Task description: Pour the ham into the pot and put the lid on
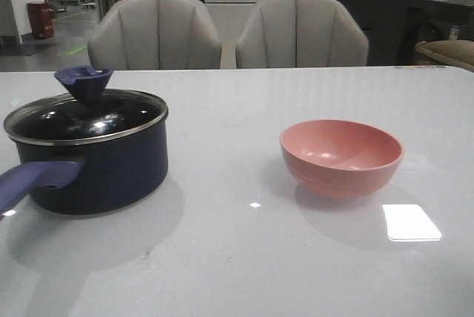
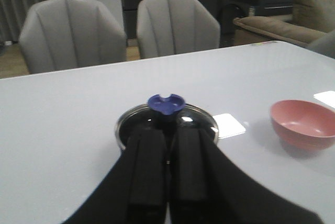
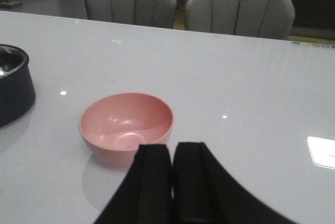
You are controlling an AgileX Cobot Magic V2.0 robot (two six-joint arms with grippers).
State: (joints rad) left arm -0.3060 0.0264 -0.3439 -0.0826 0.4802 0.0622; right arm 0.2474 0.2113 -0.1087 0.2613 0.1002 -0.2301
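While both grippers hang closest to the cameras, the left gripper (image 2: 167, 156) and right gripper (image 3: 171, 182) each have fingers pressed together, holding nothing. Beyond, on the glossy white table (image 1: 237, 258), the pot (image 1: 92, 161) sits left with the lid (image 1: 85, 113) on it; the pink bowl (image 1: 341, 157) stands right, well apart. No ham or readable writing shows. Two grey chairs (image 1: 154, 33) stand farthest.

The table (image 1: 244, 258) was smooth and glossy, mirroring lamps. The pot (image 1: 111, 172) had a dark, slightly shiny coat; its lid (image 1: 89, 118) was clear glass with a metal rim. The bowl (image 1: 341, 157) looked like smooth, satiny pink plastic. The chairs (image 1: 154, 33) wore matt grey upholstery.
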